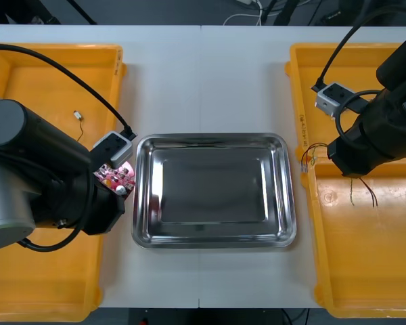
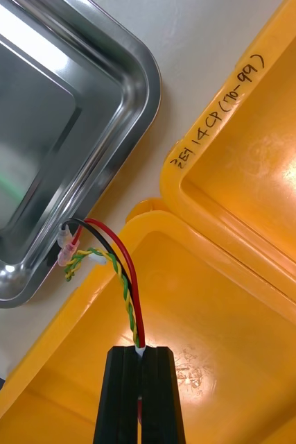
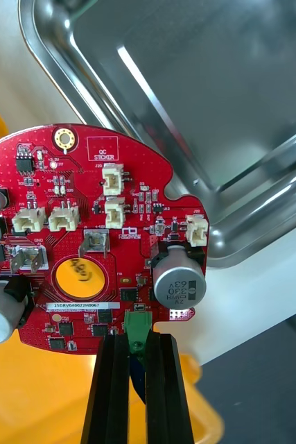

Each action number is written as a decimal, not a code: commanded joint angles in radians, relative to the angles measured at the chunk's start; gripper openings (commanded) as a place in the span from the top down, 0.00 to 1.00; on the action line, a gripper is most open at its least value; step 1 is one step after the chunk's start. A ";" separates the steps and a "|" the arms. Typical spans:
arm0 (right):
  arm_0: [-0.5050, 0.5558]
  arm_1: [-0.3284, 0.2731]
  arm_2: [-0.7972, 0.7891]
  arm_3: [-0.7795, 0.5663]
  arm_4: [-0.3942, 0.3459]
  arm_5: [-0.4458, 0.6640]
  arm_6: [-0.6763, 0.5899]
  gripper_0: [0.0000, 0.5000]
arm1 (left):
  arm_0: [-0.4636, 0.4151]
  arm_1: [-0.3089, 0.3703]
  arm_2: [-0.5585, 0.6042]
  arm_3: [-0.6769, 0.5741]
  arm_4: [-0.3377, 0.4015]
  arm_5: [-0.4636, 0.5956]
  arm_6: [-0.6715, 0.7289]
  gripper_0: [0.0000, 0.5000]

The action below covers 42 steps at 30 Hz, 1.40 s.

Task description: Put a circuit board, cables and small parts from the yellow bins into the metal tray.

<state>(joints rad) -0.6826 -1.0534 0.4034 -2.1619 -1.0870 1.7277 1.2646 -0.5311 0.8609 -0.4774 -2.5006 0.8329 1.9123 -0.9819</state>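
Observation:
My left gripper [image 3: 137, 347] is shut on the edge of a round red circuit board [image 3: 85, 236], held just above the left rim of the metal tray [image 3: 210, 83]. From the front, the board [image 1: 115, 177] hangs between the left bins and the bare, shiny tray [image 1: 213, 237]. My right gripper [image 2: 142, 354] is shut on a red and yellow cable [image 2: 123, 277], twisted with green and black strands, lifted over the near right yellow bin [image 2: 210, 333]. The cable's free ends [image 1: 310, 154] dangle by the tray's right rim.
Two yellow bins [image 1: 27, 271] flank the tray on the left and two [image 1: 365, 257] on the right. A short wire with a small white connector [image 1: 78, 116] lies in the far left bin. The held cable's other end hangs over the near right bin.

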 commanded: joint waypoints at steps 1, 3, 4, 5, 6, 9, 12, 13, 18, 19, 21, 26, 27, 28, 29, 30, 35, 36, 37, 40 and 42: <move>-0.038 0.006 0.009 -0.026 0.001 0.004 0.006 1.00 | -0.066 -0.037 -0.056 0.009 -0.032 0.008 0.068 1.00; -0.040 0.012 0.009 -0.026 0.002 0.004 -0.001 1.00 | -0.079 -0.048 -0.084 0.029 -0.049 0.005 0.074 1.00; -0.040 0.015 0.009 -0.026 0.006 0.001 -0.001 1.00 | -0.086 -0.053 -0.090 0.037 -0.054 0.004 0.075 1.00; -0.038 0.019 0.009 -0.026 0.010 0.000 -0.001 1.00 | -0.093 -0.059 -0.102 0.049 -0.061 -0.001 0.078 1.00; -0.038 0.026 0.011 -0.026 0.016 0.001 -0.001 1.00 | -0.101 -0.069 -0.113 0.062 -0.070 -0.007 0.083 1.00; -0.038 0.027 0.011 -0.024 0.033 0.006 -0.002 1.00 | -0.124 -0.095 -0.141 0.100 -0.095 -0.010 0.097 1.00; -0.037 0.033 0.009 -0.019 0.048 0.006 -0.004 1.00 | -0.145 -0.126 -0.171 0.137 -0.121 -0.016 0.111 1.00; -0.038 0.036 0.011 -0.015 0.048 0.004 -0.004 1.00 | -0.148 -0.132 -0.178 0.144 -0.124 -0.018 0.114 1.00; -0.038 0.047 0.009 0.010 0.041 0.004 -0.005 1.00 | -0.159 -0.152 -0.239 0.181 -0.178 -0.068 0.155 1.00; -0.038 0.047 0.011 0.010 0.041 0.003 -0.007 1.00 | -0.159 -0.152 -0.247 0.183 -0.184 -0.078 0.166 1.00; -0.037 0.047 0.009 0.010 0.041 0.004 -0.008 1.00 | -0.159 -0.152 -0.279 0.187 -0.209 -0.113 0.206 1.00; -0.037 0.047 0.009 0.010 0.036 0.003 -0.005 1.00 | -0.159 -0.152 -0.326 0.187 -0.235 -0.141 0.239 1.00; -0.038 0.047 0.009 0.008 0.036 0.003 -0.002 1.00 | -0.159 -0.152 -0.339 0.187 -0.239 -0.147 0.246 1.00; -0.038 0.047 0.011 0.007 0.038 0.003 -0.002 1.00 | -0.159 -0.152 -0.343 0.187 -0.242 -0.150 0.249 1.00; -0.038 0.047 0.009 0.005 0.039 0.003 -0.004 1.00 | -0.159 -0.152 -0.354 0.187 -0.248 -0.160 0.256 1.00; -0.037 0.047 0.009 0.005 0.041 0.003 -0.002 1.00 | -0.161 -0.152 -0.365 0.190 -0.256 -0.171 0.276 1.00; -0.037 0.047 0.011 0.005 0.041 0.004 -0.001 1.00 | -0.159 -0.158 -0.408 0.224 -0.288 -0.220 0.307 1.00; -0.037 0.047 0.009 0.005 0.041 0.004 -0.002 1.00 | -0.159 -0.160 -0.420 0.236 -0.302 -0.230 0.310 1.00; -0.037 0.047 0.011 0.005 0.041 0.004 -0.002 1.00 | -0.159 -0.163 -0.423 0.243 -0.308 -0.237 0.310 1.00; -0.038 0.047 0.009 0.005 0.036 0.004 -0.007 1.00 | -0.159 -0.171 -0.455 0.275 -0.337 -0.272 0.321 1.00; -0.038 0.047 0.011 0.005 0.038 0.004 -0.007 1.00 | -0.159 -0.174 -0.461 0.284 -0.342 -0.285 0.328 1.00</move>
<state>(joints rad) -0.6833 -1.0132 0.4034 -2.1496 -1.0487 1.7277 1.2644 -0.6528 0.7155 -0.9156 -2.2222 0.5109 1.6518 -0.7118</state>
